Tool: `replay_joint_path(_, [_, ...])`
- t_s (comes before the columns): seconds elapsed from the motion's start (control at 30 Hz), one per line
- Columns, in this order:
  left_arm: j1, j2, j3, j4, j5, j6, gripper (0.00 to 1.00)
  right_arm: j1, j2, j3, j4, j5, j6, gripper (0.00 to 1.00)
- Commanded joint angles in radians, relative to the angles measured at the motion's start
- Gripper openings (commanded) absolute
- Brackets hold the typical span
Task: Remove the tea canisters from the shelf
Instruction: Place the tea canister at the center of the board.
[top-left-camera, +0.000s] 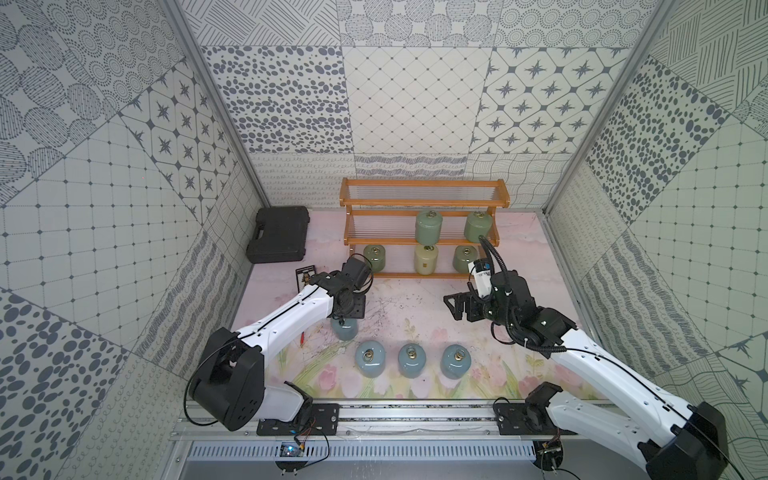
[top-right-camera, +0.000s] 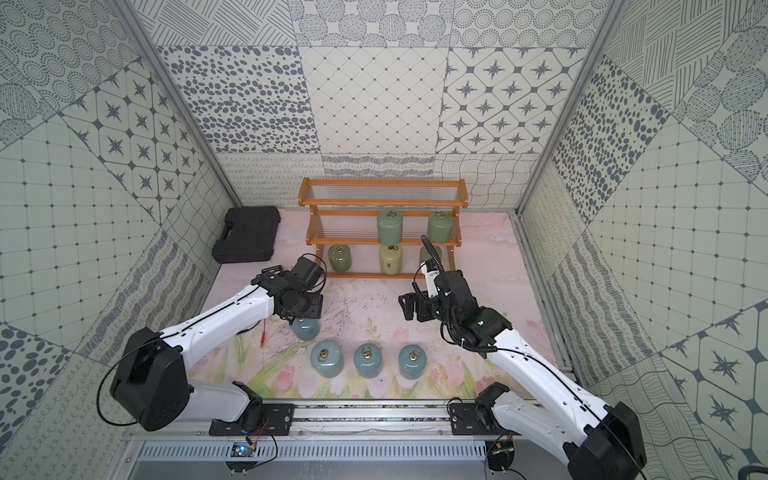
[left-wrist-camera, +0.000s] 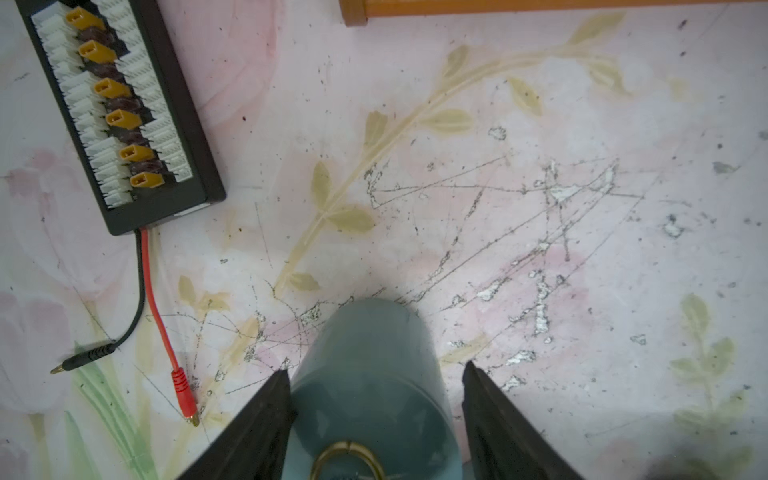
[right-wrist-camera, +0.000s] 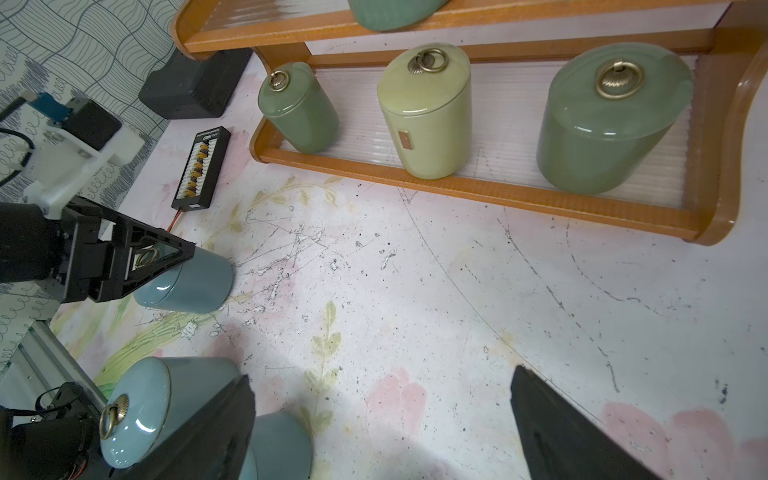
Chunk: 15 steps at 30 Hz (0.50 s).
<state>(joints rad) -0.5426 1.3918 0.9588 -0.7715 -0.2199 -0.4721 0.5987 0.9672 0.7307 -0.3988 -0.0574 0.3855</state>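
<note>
The wooden shelf (top-left-camera: 424, 199) stands at the back of the table. Two sage green tea canisters (top-left-camera: 429, 226) (top-left-camera: 478, 226) sit on its middle tier. On the bottom tier a cream canister (top-left-camera: 426, 259) stands between two green ones (top-left-camera: 374, 257) (top-left-camera: 464, 257). Three light blue canisters (top-left-camera: 370, 358) (top-left-camera: 412, 360) (top-left-camera: 456, 360) stand in a row on the table. A further blue canister (left-wrist-camera: 365, 374) stands upright behind that row, and my left gripper (left-wrist-camera: 376, 368) is shut on it from above. My right gripper (right-wrist-camera: 380, 374) hovers open and empty in front of the shelf.
A black plastic case (top-left-camera: 278, 240) lies at the back left. A black connector board (left-wrist-camera: 120, 108) with red and black leads (left-wrist-camera: 158, 299) lies beside my left arm. The arms' mounting rail (top-left-camera: 415, 415) runs along the front edge.
</note>
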Motion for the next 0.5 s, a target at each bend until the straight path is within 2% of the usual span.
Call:
replay_joint_path(0.0, [-0.004,-0.032,-0.031,-0.13,0.021,-0.044,0.67,-0.007,-0.005,-0.014,0.051,-0.02,-0.002,1.0])
replay_joint_path(0.47, [-0.088,-0.107,-0.091,-0.285,-0.071,-0.232,0.67,-0.024,0.041,-0.016,0.085,-0.104,-0.042,1.0])
